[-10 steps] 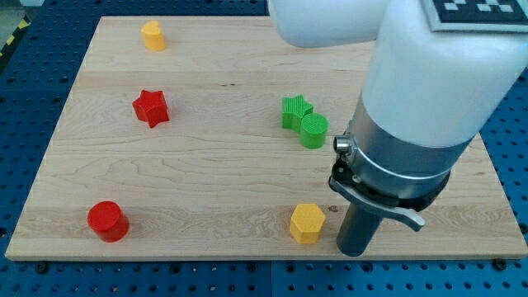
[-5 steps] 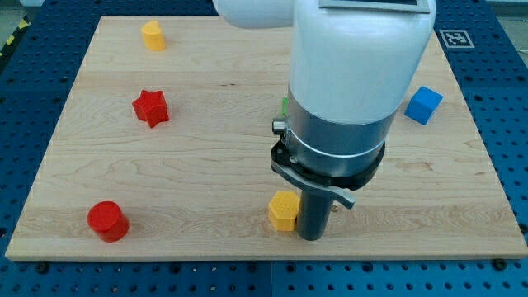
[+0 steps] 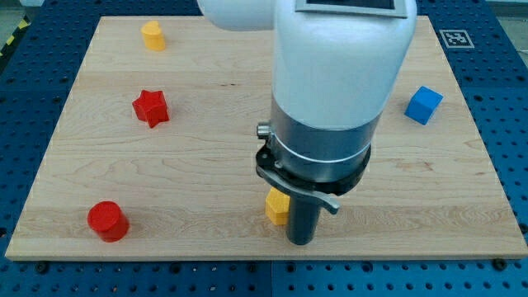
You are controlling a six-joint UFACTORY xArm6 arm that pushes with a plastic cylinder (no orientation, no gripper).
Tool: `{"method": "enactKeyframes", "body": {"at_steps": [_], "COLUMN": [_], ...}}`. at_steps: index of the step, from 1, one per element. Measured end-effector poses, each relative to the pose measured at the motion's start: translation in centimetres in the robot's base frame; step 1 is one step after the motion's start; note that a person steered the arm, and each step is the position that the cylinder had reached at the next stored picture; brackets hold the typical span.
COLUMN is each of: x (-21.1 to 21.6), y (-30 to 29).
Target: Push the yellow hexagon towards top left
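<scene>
The yellow hexagon (image 3: 275,206) sits near the bottom middle of the wooden board (image 3: 206,165), partly hidden behind my arm. My tip (image 3: 301,242) rests on the board, touching the hexagon's right side and slightly below it. The large white and grey arm body covers the board's centre.
A second yellow block (image 3: 152,35) is at the top left. A red star (image 3: 151,107) is at the left, a red cylinder (image 3: 107,221) at the bottom left. A blue cube (image 3: 424,105) is at the right. The green blocks are hidden behind the arm.
My tip has moved left, pushing the yellow hexagon left and slightly up. The arm now hides the green blocks and has uncovered the blue cube.
</scene>
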State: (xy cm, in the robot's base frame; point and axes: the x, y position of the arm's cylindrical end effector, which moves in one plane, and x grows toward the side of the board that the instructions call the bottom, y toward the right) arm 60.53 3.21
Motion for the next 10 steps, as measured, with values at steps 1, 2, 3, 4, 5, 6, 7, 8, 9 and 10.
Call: {"method": "enactKeyframes", "body": {"at_steps": [1, 2, 3, 4, 5, 6, 7, 8, 9, 10], "x": [-0.2, -2.4, -4.4, -5.1, -4.8, -5.4, -5.7, -6.2, -7.2, -8.7], "y": [-0.7, -0.8, -1.0, -1.7, -3.5, -3.7, -2.9, -2.7, -3.6, -3.9]}}
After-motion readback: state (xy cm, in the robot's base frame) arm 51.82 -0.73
